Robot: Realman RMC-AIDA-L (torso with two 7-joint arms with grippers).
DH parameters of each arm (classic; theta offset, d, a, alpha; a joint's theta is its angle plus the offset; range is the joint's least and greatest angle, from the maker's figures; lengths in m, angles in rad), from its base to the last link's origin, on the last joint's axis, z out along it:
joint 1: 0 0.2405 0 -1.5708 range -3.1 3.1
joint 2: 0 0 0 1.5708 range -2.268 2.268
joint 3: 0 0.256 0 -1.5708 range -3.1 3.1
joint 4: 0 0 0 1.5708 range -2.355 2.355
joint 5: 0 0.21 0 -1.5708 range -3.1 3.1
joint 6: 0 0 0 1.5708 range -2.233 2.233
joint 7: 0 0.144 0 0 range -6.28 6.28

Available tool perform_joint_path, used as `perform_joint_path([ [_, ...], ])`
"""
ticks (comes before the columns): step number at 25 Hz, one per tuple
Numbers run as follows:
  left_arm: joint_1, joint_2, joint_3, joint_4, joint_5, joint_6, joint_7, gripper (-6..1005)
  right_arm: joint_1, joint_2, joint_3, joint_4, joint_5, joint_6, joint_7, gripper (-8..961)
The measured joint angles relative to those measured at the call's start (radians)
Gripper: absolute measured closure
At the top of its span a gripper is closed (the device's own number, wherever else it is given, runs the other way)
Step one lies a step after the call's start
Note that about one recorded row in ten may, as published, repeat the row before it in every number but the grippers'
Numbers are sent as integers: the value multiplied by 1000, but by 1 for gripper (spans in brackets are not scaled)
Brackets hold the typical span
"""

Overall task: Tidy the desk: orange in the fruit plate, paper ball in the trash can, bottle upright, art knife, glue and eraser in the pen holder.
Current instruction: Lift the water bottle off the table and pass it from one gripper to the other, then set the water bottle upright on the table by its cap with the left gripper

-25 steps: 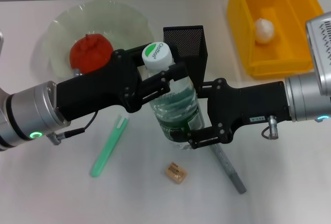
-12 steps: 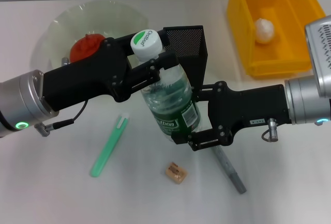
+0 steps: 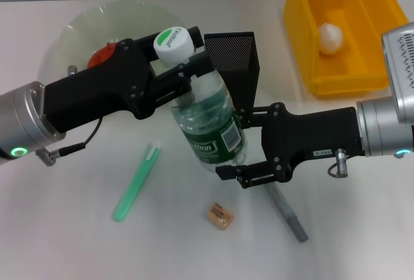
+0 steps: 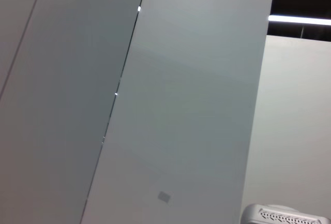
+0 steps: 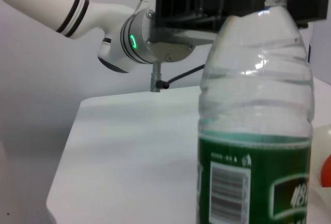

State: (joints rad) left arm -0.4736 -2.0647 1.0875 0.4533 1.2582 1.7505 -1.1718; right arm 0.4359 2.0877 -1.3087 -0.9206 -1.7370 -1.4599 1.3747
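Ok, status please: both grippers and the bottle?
Left gripper shut on bottle neck. Right gripper around its base, grip unclear. Bottle tilted. Pen holder close behind.

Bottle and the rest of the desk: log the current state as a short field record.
bottle: held above the desk, tilted, cap toward the bowl
left gripper: shut on the bottle neck
right gripper: around the bottle's lower part
orange: in the bowl
paper ball: in the yellow bin
glue, eraser, knife: lying on the desk
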Motion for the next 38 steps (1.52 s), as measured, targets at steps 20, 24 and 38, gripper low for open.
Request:
perform_joint_path([
  [20,42,2,-49,50,-2,13,-21,542,-13,-1,20,5,1,16,0,381],
  [24,45,4,-61,50,0,13,-21,539,-29,-2,39,2,36,15,0,380],
  [38,70,11,-103,63,7,-22,-13,528,-180,-2,126,31,351,-105,-338,381],
])
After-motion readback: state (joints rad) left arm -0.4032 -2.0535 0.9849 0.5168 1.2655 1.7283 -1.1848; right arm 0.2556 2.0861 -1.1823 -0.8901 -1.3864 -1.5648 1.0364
